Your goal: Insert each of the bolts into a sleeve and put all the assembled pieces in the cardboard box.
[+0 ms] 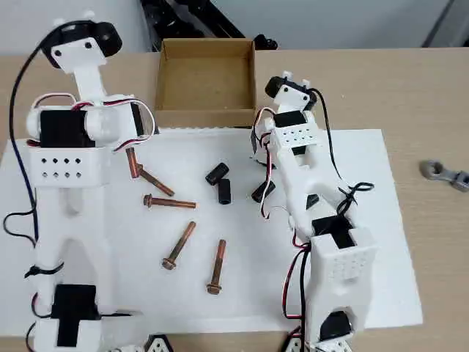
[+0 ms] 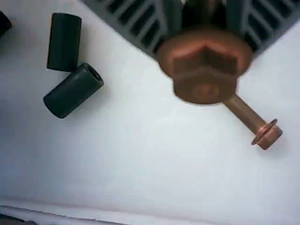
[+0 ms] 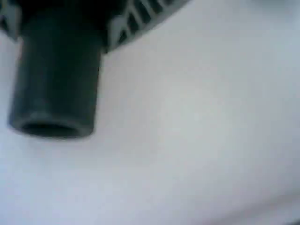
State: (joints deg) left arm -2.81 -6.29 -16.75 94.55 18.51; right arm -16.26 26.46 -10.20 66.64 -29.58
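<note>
My left gripper (image 1: pixel 133 155) is shut on a copper bolt (image 2: pixel 204 70), holding it above the white sheet with the hex head toward the camera. A second bolt (image 2: pixel 253 123) lies just beyond it. Three more bolts (image 1: pixel 170 202) (image 1: pixel 179 246) (image 1: pixel 217 266) lie across the sheet's middle. Two loose black sleeves (image 1: pixel 216 174) (image 1: pixel 224 191) rest side by side, and the left wrist view shows them too (image 2: pixel 64 42) (image 2: pixel 73 90). My right gripper (image 1: pixel 264 189) is shut on a third black sleeve (image 3: pixel 56 75), its open end facing the camera. The cardboard box (image 1: pixel 167 81) stands open at the back.
A white sheet (image 1: pixel 366 183) covers the wooden table under both arms. A metal wrench (image 1: pixel 443 173) lies on the bare wood at the far right. Wires loop around both arm bodies.
</note>
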